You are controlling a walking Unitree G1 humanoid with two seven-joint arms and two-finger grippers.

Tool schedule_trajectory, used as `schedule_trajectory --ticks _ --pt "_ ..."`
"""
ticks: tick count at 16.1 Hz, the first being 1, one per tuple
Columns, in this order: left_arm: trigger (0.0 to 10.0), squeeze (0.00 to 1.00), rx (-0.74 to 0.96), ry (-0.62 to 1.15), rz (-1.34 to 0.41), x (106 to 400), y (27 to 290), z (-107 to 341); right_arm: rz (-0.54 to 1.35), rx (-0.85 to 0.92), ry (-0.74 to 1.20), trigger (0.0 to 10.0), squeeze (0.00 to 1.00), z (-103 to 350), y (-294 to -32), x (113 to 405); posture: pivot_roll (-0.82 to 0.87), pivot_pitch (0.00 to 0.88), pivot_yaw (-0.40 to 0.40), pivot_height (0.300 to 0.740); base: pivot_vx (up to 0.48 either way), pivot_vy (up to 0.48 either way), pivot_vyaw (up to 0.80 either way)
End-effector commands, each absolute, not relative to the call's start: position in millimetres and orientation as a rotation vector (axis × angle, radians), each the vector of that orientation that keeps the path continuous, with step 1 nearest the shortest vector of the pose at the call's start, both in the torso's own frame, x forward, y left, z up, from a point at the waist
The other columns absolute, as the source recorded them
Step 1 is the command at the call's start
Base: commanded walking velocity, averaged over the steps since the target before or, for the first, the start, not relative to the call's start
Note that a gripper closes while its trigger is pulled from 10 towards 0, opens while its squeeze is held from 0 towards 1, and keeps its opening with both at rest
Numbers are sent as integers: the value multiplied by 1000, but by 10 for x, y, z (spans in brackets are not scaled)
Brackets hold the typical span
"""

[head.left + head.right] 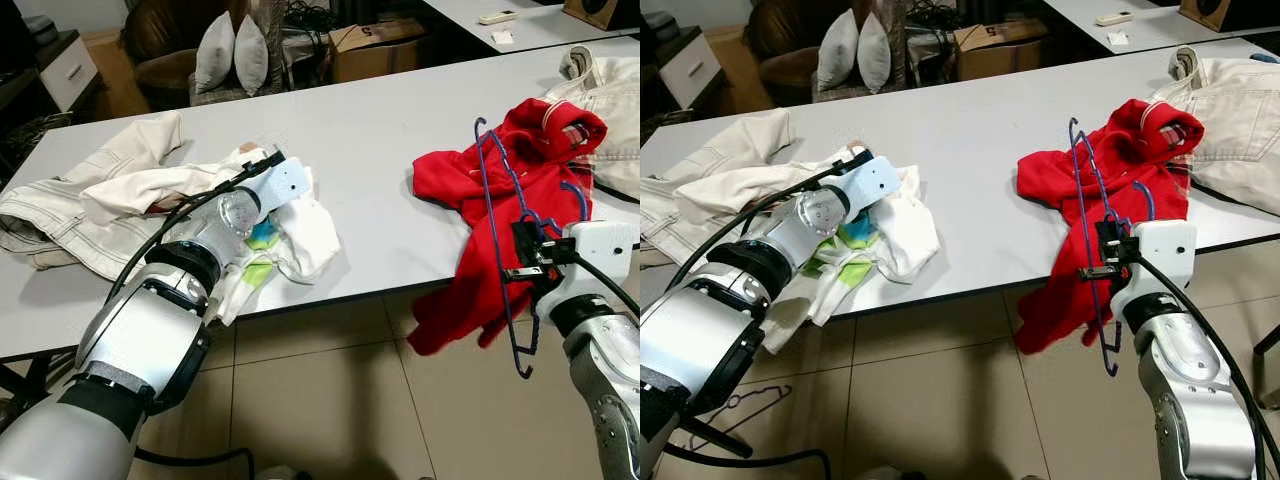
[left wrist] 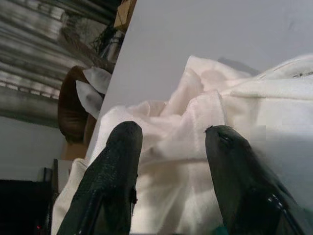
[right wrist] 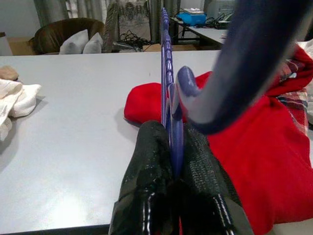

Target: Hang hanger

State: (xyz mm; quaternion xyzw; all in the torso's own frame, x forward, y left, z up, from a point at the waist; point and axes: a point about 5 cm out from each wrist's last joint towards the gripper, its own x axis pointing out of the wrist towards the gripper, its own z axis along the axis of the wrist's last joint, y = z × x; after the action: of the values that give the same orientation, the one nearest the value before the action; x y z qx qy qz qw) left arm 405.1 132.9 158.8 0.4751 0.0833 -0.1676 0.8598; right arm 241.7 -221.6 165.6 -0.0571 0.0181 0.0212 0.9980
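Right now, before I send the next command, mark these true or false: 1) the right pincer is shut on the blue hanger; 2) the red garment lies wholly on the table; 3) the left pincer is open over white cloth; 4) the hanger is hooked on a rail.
1) True: the right pincer is clamped on the blue hanger.
2) False: the red garment drapes over the table edge, partly hanging toward the floor.
3) True: the left pincer is open above the white cloth.
4) False: the hanger is held at the table edge against the red garment.
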Motion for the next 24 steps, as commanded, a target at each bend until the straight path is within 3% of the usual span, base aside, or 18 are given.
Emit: schedule_trajectory --ticks 1,2,13,19,24 --pt "4353 0 987 192 -333 4064 1394 1613 60 -110 14 10000 0 1705 -2164 2445 -151 0 148 740 0 0 0" --pt "0 0 982 204 -335 4056 1401 1588 61 -110 13 10000 0 1706 -2162 2450 -154 0 149 740 0 0 0" --pt "0 0 966 251 -345 4029 1418 1504 95 -140 73 10000 0 1648 -2163 2444 -171 0 160 740 0 0 0" --pt "0 0 943 282 -314 4007 1550 1454 118 -165 99 10000 0 1625 -2168 2437 -170 0 141 740 0 0 0" --pt "0 0 497 242 -314 4028 1769 1627 154 -170 107 10000 0 1625 -2151 2488 -121 0 72 740 0 0 0"
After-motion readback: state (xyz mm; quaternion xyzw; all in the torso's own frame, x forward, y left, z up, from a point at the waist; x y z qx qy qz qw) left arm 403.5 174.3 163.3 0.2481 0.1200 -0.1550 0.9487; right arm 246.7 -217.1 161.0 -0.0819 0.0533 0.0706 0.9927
